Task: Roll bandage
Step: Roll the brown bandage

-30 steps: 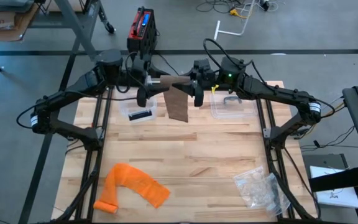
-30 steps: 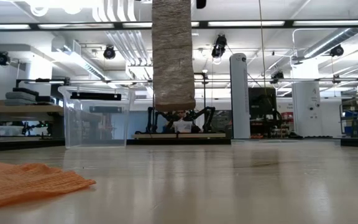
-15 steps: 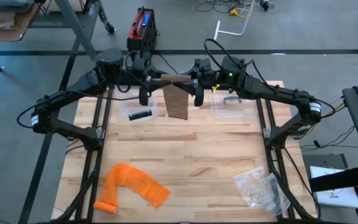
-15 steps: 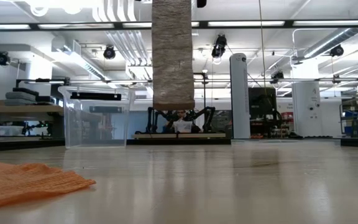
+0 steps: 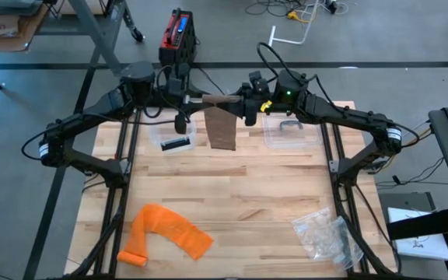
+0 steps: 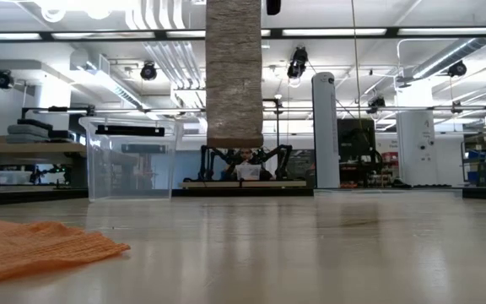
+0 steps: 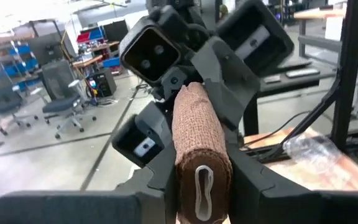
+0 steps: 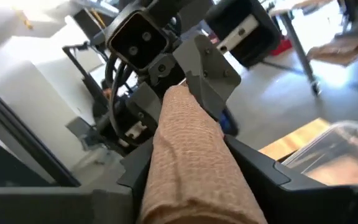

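A brown bandage roll (image 5: 220, 99) is held level, high over the table's far edge, between my two grippers. Its loose tail (image 5: 222, 128) hangs straight down as a flat strip (image 6: 234, 72), its lower edge clear of the table. My left gripper (image 5: 190, 100) is shut on the roll's left end and my right gripper (image 5: 247, 103) is opening around its right end. The left wrist view looks along the roll (image 7: 197, 137) to the right gripper beyond. The right wrist view looks along the roll (image 8: 188, 155) the other way. My left gripper pinches the roll's left end (image 7: 202, 177) between its two fingers, which come level from the table's left and lie along the roll. The roll is level and lifted clear. My right gripper has the roll's right end (image 8: 194, 193) between its two fingers (image 8: 263, 171), coming level from the table's right, along the roll. The tail hangs slack below.
Two clear plastic boxes (image 5: 173, 140) (image 5: 288, 131) stand under the arms at the back. An orange bandage (image 5: 166, 233) lies crumpled at the near left, and a clear plastic bag (image 5: 327, 233) at the near right. The middle of the wooden table (image 5: 239, 194) is bare.
My left gripper has shut on the roll's left end. Both grippers have rolled about the roll's long line while staying in place. The lower edge of the hanging tail has risen a little.
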